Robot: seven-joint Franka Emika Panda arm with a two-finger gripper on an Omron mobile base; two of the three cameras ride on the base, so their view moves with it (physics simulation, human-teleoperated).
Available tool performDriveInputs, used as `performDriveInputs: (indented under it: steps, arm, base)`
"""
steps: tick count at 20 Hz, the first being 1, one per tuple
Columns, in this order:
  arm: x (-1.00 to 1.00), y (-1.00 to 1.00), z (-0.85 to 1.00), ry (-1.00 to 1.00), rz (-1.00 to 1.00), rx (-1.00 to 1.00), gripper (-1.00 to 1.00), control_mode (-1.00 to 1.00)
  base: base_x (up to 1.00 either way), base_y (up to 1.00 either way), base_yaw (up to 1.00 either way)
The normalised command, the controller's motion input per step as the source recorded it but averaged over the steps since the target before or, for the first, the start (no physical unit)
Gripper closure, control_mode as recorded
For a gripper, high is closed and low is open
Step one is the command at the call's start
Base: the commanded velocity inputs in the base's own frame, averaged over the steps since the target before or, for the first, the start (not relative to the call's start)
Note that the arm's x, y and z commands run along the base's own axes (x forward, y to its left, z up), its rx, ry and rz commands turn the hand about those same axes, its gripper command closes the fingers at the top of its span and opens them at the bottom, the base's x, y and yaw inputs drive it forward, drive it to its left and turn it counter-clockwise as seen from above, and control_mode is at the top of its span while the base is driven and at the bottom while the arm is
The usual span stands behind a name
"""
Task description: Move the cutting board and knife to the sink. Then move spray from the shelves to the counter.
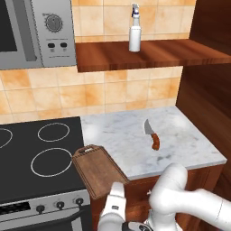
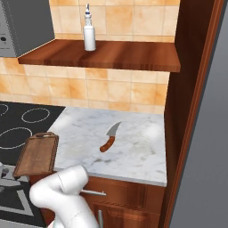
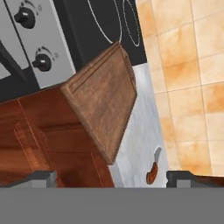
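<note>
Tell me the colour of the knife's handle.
Reddish-brown wood on the knife, with a silver blade; the left base view shows it best, lying on the marble counter.

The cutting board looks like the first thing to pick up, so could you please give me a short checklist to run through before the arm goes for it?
1. Gripper open, nothing between the jaws: ok.
2. Cutting board in reach, its near end overhanging the counter edge beside the stovetop: ok.
3. Board top free of other things: ok.
4. Knife lying apart from the board on the counter: ok.
5. Sink free to receive the board: cannot tell.
6. Spray upright on the shelves, out of the way: ok.
</note>
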Motion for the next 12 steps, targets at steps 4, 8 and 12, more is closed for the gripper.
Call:
performDriveInputs:
  steps: [4, 8, 12]
  arm:
    - [0.11, 0.09, -0.01, 0.00, 0.00, -0.11, -1.00, -1.00]
    - [0.15, 0.15, -0.07, 0.00, 0.00, -0.12, -1.00, -1.00]
    - [0.09, 0.24, -0.15, 0.00, 0.00, -0.07, -1.00, -1.00]
  base:
    - [0.00, 0.00, 0.00]
    - [0.00, 0.00, 0.00]
    - [0.00, 0.00, 0.00]
